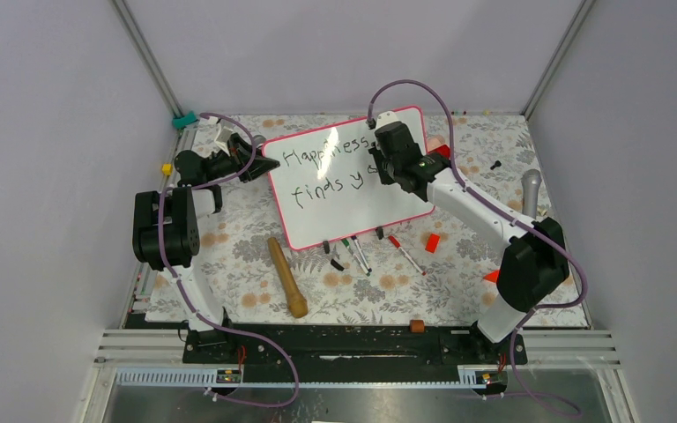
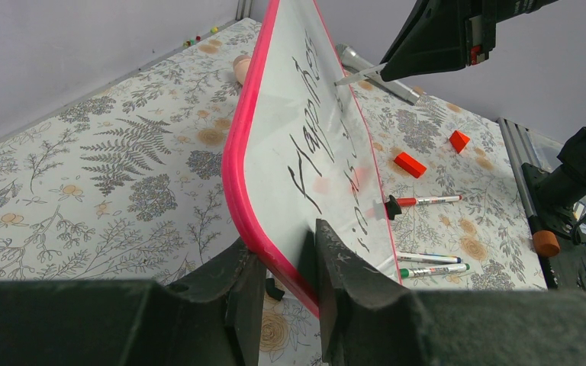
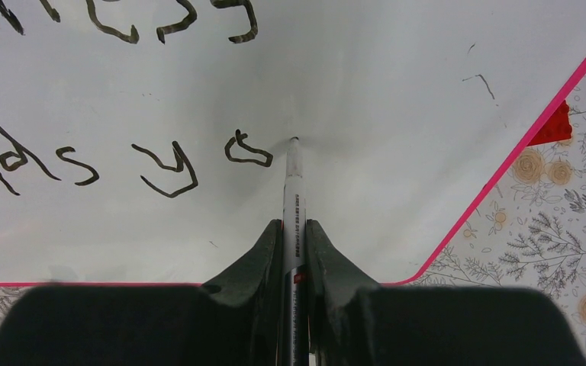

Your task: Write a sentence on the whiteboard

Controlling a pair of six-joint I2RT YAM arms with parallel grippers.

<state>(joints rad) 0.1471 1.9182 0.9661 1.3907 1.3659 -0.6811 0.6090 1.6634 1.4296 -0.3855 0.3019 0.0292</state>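
**Item 1.** Large glossy white rectangular whiteboard (image 1: 344,216) with a thin pink-red frame. It lay in the upper centre of the overhead frame on the floral-patterned bench (image 1: 229,264), tilted, with its left edge raised off the surface.

**Item 2.** Sentence (image 1: 331,167) in thin black handwritten marker. "Happiness" ran along the top line, with "finds y" and a rough "o" beneath.

**Item 3.** Left fingers (image 2: 328,255), set narrow. They were clamped on the whiteboard's pink-red left edge, one finger on each face.

**Item 4.** Right fingers (image 3: 317,244), closed tight on a slim white marker pen (image 3: 294,191). They sat at the right of the board in the overhead frame. The pen tip touched the white surface just right of the "o".

**Item 5.** Tan wooden club-shaped rod (image 1: 287,277), lower centre, just below the board's lower left corner.

**Item 6.** Loose markers (image 1: 359,254), several, scattered just under the board's lower edge.

**Item 7.** Small red block (image 1: 432,243), just right of the loose markers.

**Item 8.** Grey metal cylinder (image 1: 531,189), at the far right of the bench.
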